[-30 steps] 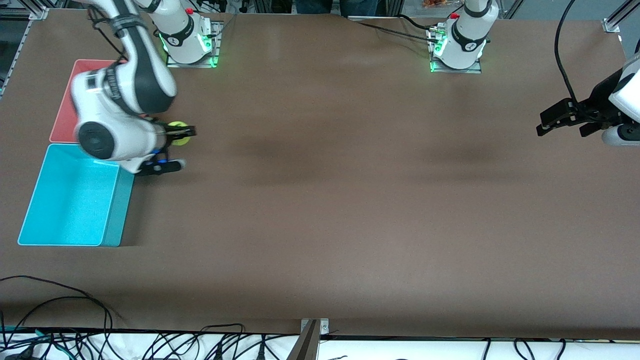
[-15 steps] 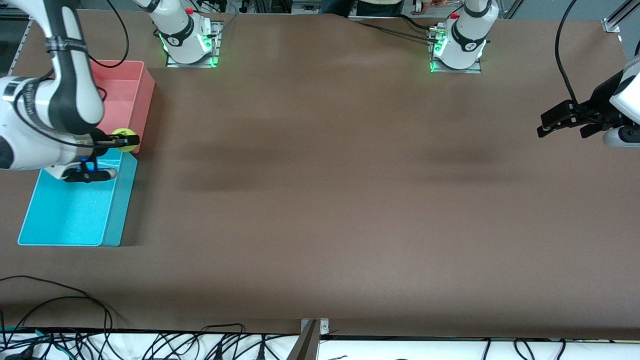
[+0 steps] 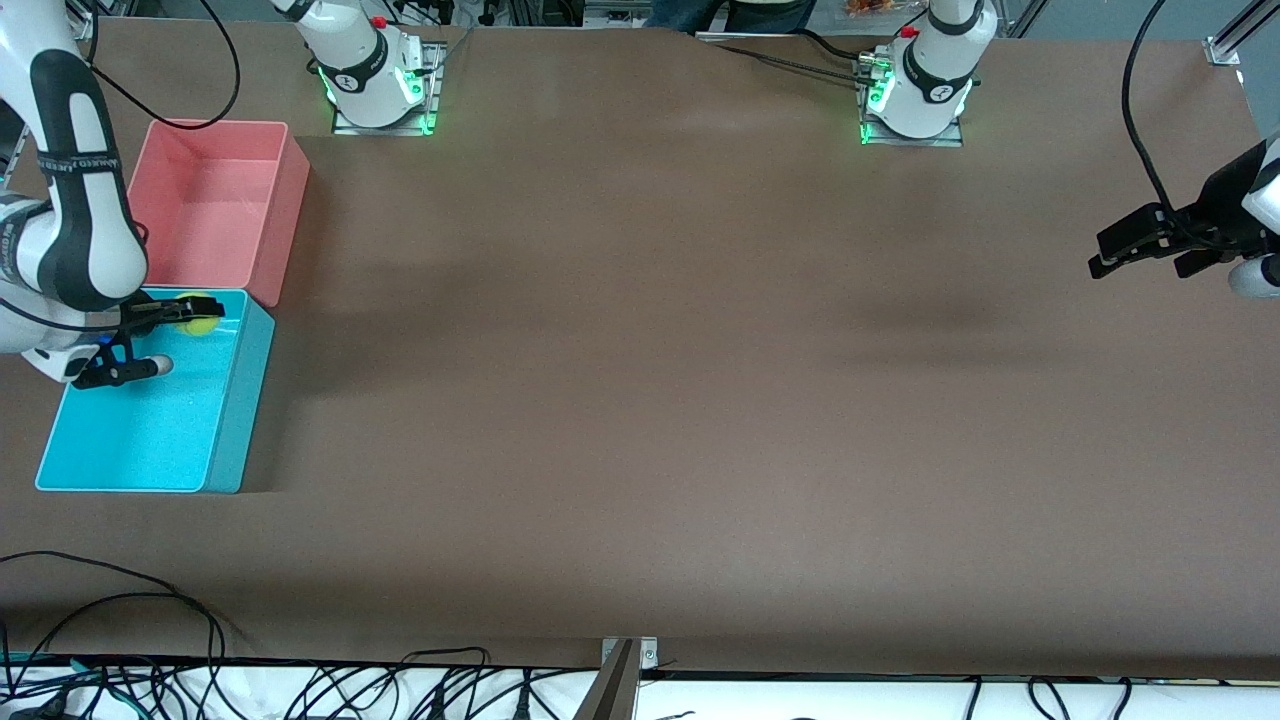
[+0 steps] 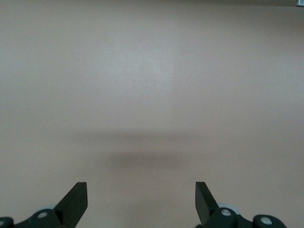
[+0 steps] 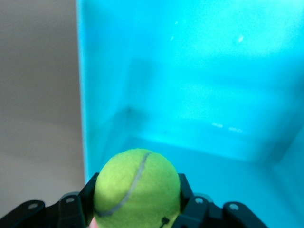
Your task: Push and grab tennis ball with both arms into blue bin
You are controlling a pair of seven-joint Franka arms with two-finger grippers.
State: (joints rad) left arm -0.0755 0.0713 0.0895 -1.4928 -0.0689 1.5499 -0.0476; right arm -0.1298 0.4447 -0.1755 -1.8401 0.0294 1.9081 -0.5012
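My right gripper (image 3: pixel 190 311) is shut on the yellow-green tennis ball (image 3: pixel 201 314) and holds it over the blue bin (image 3: pixel 228 410), near the bin's end that adjoins the pink tub. In the right wrist view the ball (image 5: pixel 137 189) sits between the black fingers (image 5: pixel 89 195) with the bin's cyan inside (image 5: pixel 199 85) below it. My left gripper (image 3: pixel 1143 243) is open and empty, in the air over the table's edge at the left arm's end. The left wrist view shows its two fingertips (image 4: pixel 76 202) wide apart over bare brown table.
A pink tub (image 3: pixel 290 190) stands against the blue bin, farther from the front camera. Both arm bases (image 3: pixel 375 70) stand along the table's edge farthest from the camera. Loose black cables (image 3: pixel 120 600) lie along the table's edge nearest the camera.
My right gripper has carried the tennis ball from beside the bins across the blue bin's rim, so it now hangs over the bin. The left gripper has barely shifted.
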